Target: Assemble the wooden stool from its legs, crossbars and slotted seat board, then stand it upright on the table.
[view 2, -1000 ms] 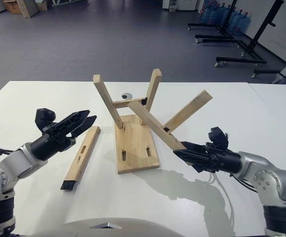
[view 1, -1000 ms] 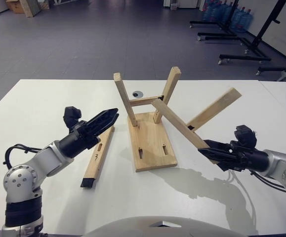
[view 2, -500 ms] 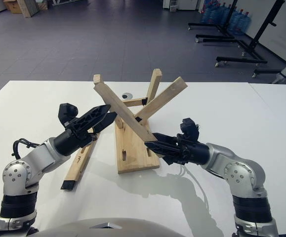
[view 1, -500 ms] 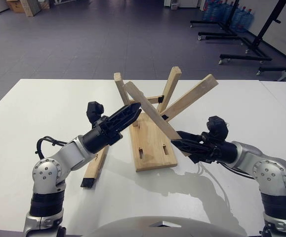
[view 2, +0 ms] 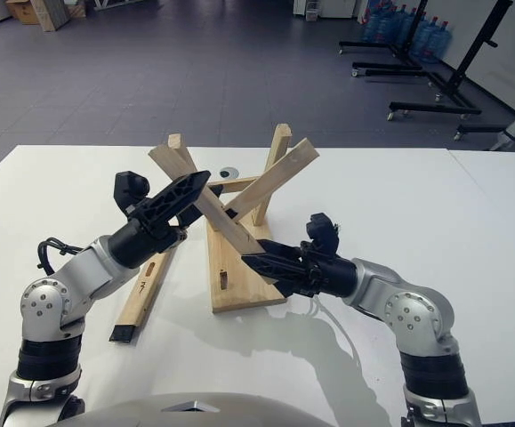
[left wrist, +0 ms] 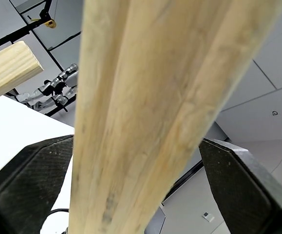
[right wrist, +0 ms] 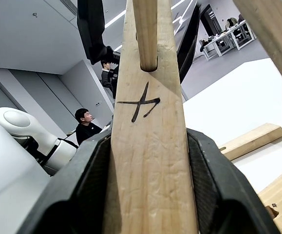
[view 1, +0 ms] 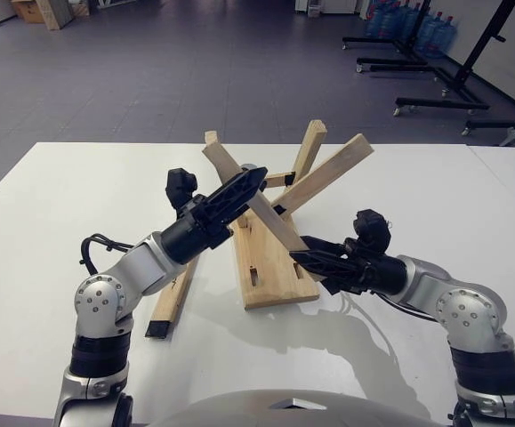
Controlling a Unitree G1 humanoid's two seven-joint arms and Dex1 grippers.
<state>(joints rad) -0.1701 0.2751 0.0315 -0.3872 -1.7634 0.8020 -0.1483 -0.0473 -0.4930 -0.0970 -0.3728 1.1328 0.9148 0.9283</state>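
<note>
Overhead, from the head views, the seat board lies flat on the table with two legs standing in it and a spare leg beside it. A slanted leg hangs above it, the right gripper at its lower end and the left gripper higher up. At the left wrist, black fingers press both sides of that leg; at the right wrist, fingers pinch its marked end, near a rod plugged into it.

A slotted wooden seat board lies mid-tabletop, two wooden legs upright on its far end. A loose wooden leg lies left; a joined leg pair slants above.
</note>
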